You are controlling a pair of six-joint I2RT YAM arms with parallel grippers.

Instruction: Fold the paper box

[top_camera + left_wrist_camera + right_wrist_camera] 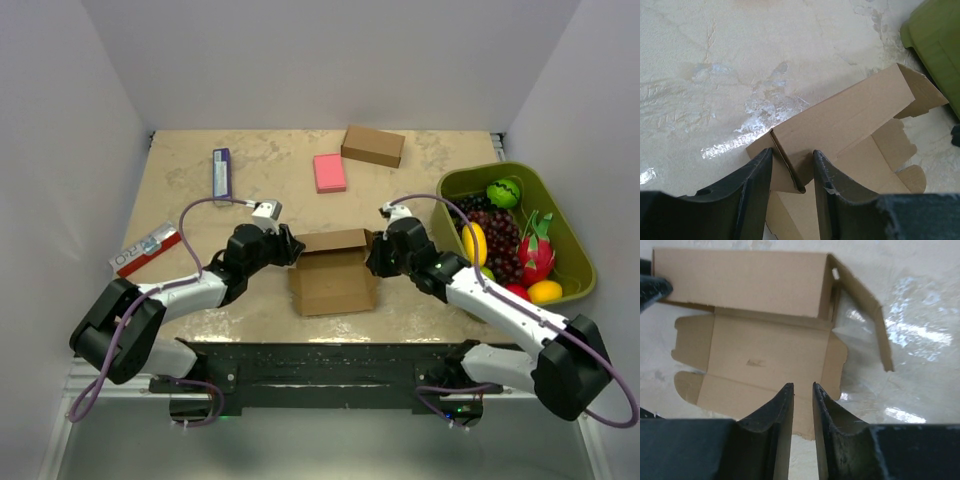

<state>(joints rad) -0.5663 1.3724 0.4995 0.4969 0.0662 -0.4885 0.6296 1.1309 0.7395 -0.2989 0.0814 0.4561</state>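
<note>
**Top view.** The paper box is lying at the lower centre of the frame on the tabletop, between the two arms. It is partly folded, with its far wall standing up and a flat panel spreading toward the bottom edge. The left claw is meeting the box's upper left corner, and the right claw is sitting at its upper right corner. Near the top, a pink block and a closed brown box are resting well apart from the paper box. A green bin of toy fruit is sitting at the right.

**Left wrist view.** The left claw is sitting part open around the end of the raised wall of the paper box, one finger on each side of the cardboard.

**Right wrist view.** The right claw is hovering at the lower centre over one edge of the flat panel of the paper box. Its fingers are standing slightly apart, and an end flap is hanging open at the upper right
</note>
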